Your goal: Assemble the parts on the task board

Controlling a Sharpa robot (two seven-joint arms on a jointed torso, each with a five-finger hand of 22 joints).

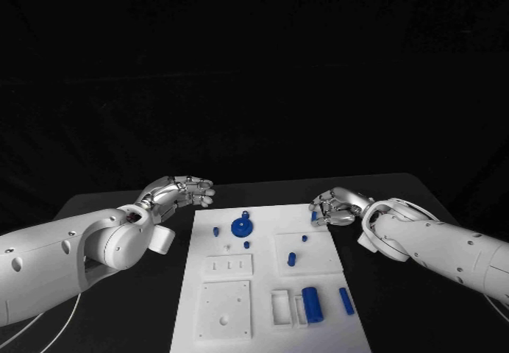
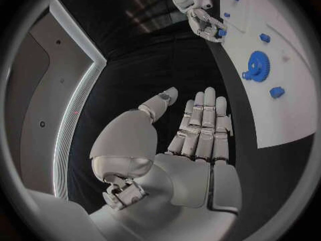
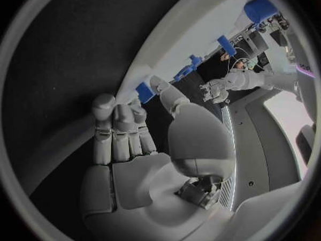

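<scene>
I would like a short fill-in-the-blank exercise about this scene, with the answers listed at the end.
1. The blue gear lies on the white ____.
2. The right hand touches a small blue piece at the board's far ____ corner, seen from the robot.
3. The left hand holds ____ and hangs over the black table, beside the board.
4. The colour of the big cylinder near the robot is ____.

Answers: board; right; nothing; blue
</scene>
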